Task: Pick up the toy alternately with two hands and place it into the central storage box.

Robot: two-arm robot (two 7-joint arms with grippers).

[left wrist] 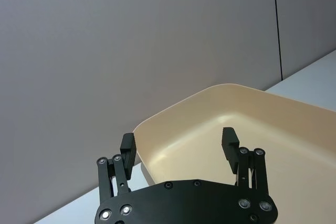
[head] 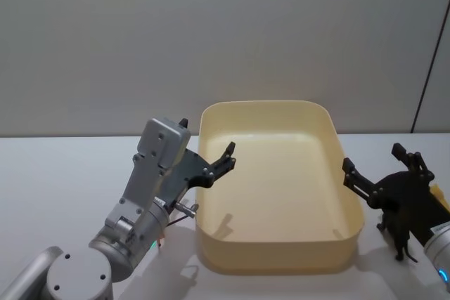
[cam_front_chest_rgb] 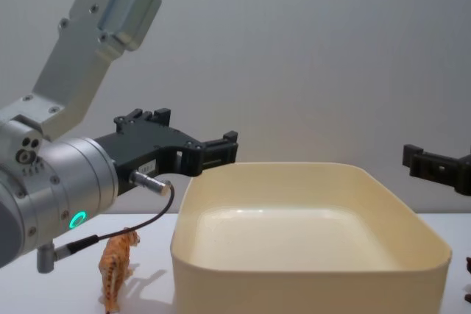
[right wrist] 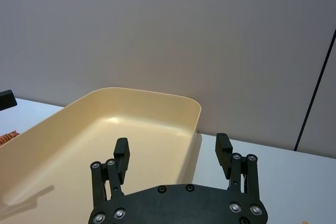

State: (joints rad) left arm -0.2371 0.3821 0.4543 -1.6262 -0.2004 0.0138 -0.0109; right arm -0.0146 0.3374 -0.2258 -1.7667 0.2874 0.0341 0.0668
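The cream-yellow storage box (head: 274, 256) sits empty mid-table, I'd guess so either arm can reach it. The left gripper (left wrist: 178, 141) hangs above its left rim, jaws spread wide, holding nothing. The right gripper (right wrist: 172, 145) hovers beside the right wall, equally wide and empty. An orange toy tiger (cam_front_chest_rgb: 118, 259) stands just left of the box; a dark toy (head: 403, 240) stands under the right gripper.

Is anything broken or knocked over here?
Nothing stands out. The storage box sits level, the tiger toy stands upright beside it, and the left hand and right hand hover open.
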